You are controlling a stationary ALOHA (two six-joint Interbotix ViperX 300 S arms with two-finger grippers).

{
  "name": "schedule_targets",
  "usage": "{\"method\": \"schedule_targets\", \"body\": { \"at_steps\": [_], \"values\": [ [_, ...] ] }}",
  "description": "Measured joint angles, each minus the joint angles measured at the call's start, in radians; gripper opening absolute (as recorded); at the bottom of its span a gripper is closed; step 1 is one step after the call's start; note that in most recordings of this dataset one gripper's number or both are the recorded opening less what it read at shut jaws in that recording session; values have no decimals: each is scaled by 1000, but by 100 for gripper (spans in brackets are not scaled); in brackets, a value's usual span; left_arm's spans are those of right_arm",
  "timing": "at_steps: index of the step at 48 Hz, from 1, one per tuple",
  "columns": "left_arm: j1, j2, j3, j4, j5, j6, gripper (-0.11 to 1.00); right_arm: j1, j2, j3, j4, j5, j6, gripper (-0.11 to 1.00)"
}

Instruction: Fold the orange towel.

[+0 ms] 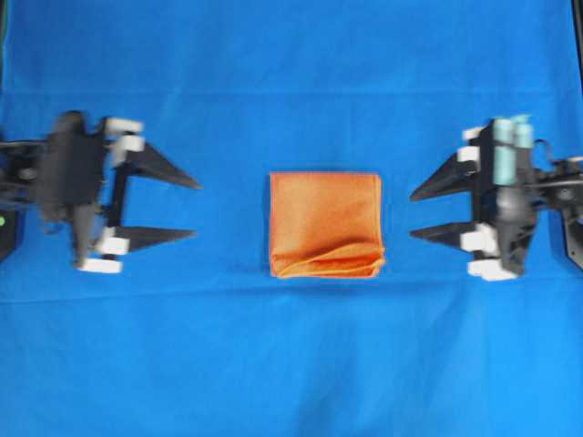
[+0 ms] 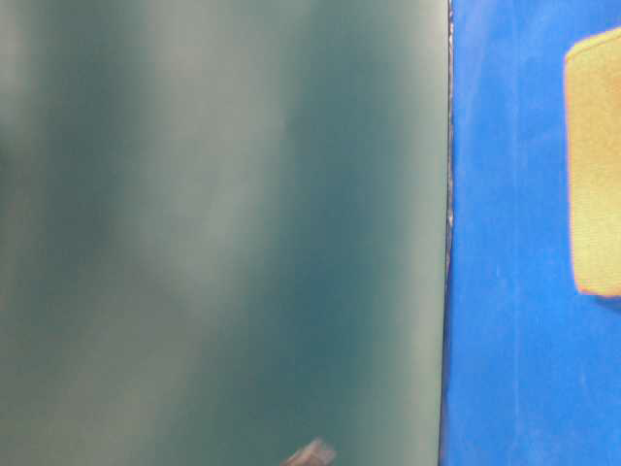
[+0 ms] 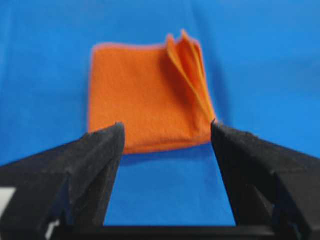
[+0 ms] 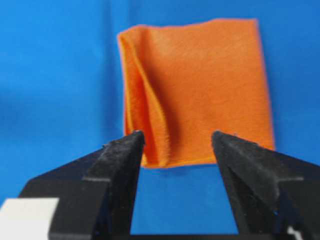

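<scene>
The left gripper (image 1: 196,208) has its jaws wide apart and nothing between them, tips pointing toward three o'clock in the overhead view. The right gripper (image 1: 412,214) mirrors it at the far side, jaws likewise spread and empty, tips pointing toward nine o'clock. Both hang clear of the cloth, near it but not touching.

Between them, at the middle of the overhead view, lies the orange towel (image 1: 324,224). It is already a compact square of several layers; the stacked loose edges fan out slightly along its six o'clock side, with a small ripple toward the five o'clock corner. From the left wrist view the towel (image 3: 145,97) sits straight ahead of the open fingers, its layered edges at one o'clock; from the right wrist view it (image 4: 200,90) lies ahead with the layers at ten o'clock.

Judging by this, the folding looks essentially done, and the arms are drawing back. If any move remains, it would be to press or square the fanned edges, which calls for a light pinch at that side without dragging the stack.

The towel rests on a blue sheet (image 1: 291,364) covering the whole work surface, faintly creased. The table-level view is mostly blocked by a blurred dark green panel (image 2: 223,233), with a strip of blue and the towel's edge (image 2: 594,165) at three o'clock.
</scene>
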Motion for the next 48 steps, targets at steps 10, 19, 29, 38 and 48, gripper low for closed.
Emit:
{"method": "schedule_targets", "body": {
  "at_steps": [10,19,29,38,48],
  "values": [
    [8,-236,120,0,-6,-2,64,-3,-202,95,-40,-14,0,60],
    [14,-399,222,0,-6,-18,64,-38,-357,215,-48,-71,0,60],
    [14,-509,293,0,18,-20,64,-48,-449,330,-49,-129,0,60],
    [20,-560,334,2,34,-25,64,-77,-454,402,-48,-219,0,60],
    [26,-563,347,0,35,-48,64,-100,-437,420,-48,-258,5,60]
  ]
}}
